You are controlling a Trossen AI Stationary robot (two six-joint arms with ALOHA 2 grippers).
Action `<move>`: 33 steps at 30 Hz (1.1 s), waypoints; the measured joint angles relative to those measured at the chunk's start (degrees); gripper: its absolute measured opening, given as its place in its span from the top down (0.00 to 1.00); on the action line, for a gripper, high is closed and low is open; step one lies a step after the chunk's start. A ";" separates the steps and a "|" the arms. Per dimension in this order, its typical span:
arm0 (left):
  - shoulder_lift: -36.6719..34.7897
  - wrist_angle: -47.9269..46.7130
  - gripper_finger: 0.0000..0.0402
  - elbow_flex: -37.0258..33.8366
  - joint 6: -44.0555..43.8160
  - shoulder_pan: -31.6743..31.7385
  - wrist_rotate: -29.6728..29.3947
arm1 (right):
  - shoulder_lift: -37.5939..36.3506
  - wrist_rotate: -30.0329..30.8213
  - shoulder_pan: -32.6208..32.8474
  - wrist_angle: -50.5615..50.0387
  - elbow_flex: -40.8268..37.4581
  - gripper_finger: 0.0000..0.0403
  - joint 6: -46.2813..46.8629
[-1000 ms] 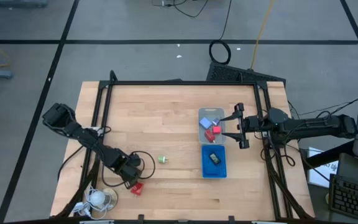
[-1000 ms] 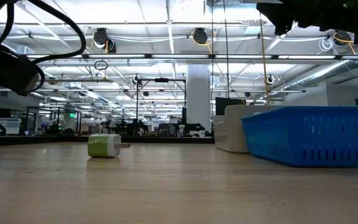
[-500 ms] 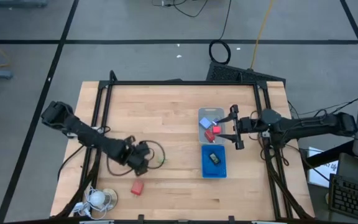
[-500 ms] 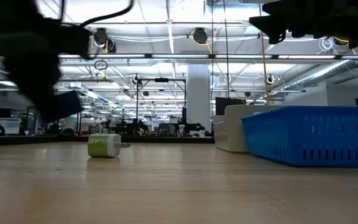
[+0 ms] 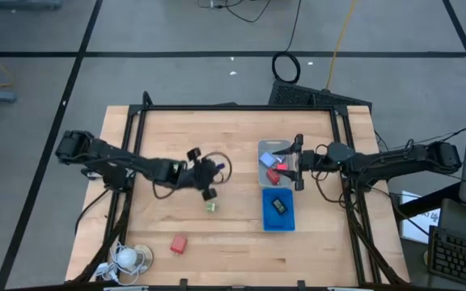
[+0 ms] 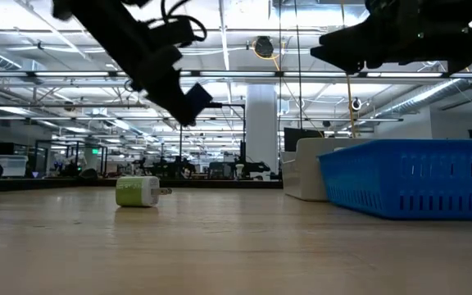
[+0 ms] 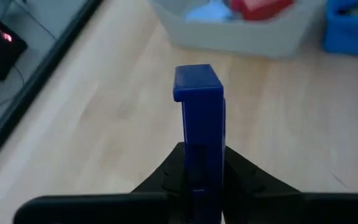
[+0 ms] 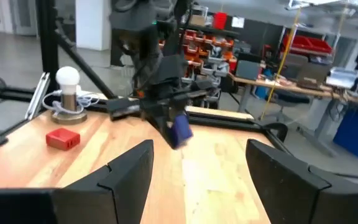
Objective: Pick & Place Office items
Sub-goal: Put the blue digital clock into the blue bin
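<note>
My left gripper [image 5: 213,173] hangs over the table's middle, shut on a dark blue rectangular piece [image 7: 199,118], which also shows in the low view [image 6: 197,102] and the right wrist view [image 8: 180,130]. A green item [image 5: 211,207] lies on the table just near of it, and a red block [image 5: 178,243] lies near the front edge. My right gripper [image 5: 296,162] stands open above the clear tray [image 5: 264,174], which holds a light-blue cube and red pieces. The blue tray [image 5: 267,220] holds a dark piece. My left gripper pinches the blue piece between its two fingers by its flat sides at its rear end [image 7: 199,163]. The rest of the piece sticks out ahead of the fingertips. The fingers slant downward toward the table's right side. The piece is lifted clear of the table.
A white round base with a bulb and coiled cord [image 5: 128,257] sits at the front left corner. Dark frame rails [image 5: 136,137] run along the table's left, far and right sides. Bare wood lies between the green item and the trays.
My left gripper has risen from beside the red block at the front left and swung toward the table's middle and the trays, turning as it went, with the blue piece carried clear of the table. My right gripper has crept left and a little down over the clear tray.
</note>
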 joint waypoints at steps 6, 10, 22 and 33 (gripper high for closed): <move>0.00 18.78 0.84 -7.13 10.86 10.52 12.77 | 0.26 -0.04 -1.46 0.42 0.00 0.39 4.43; -2.68 20.79 0.88 -10.84 13.04 18.62 17.29 | 0.20 -0.10 -1.46 0.02 0.00 0.39 4.74; -22.21 48.67 0.84 -30.55 13.96 33.56 37.12 | 0.27 -0.03 -1.46 -2.01 0.00 0.39 5.81; -20.83 63.14 0.86 -35.93 10.65 28.74 43.42 | 13.00 0.01 -1.46 17.30 0.40 0.39 11.80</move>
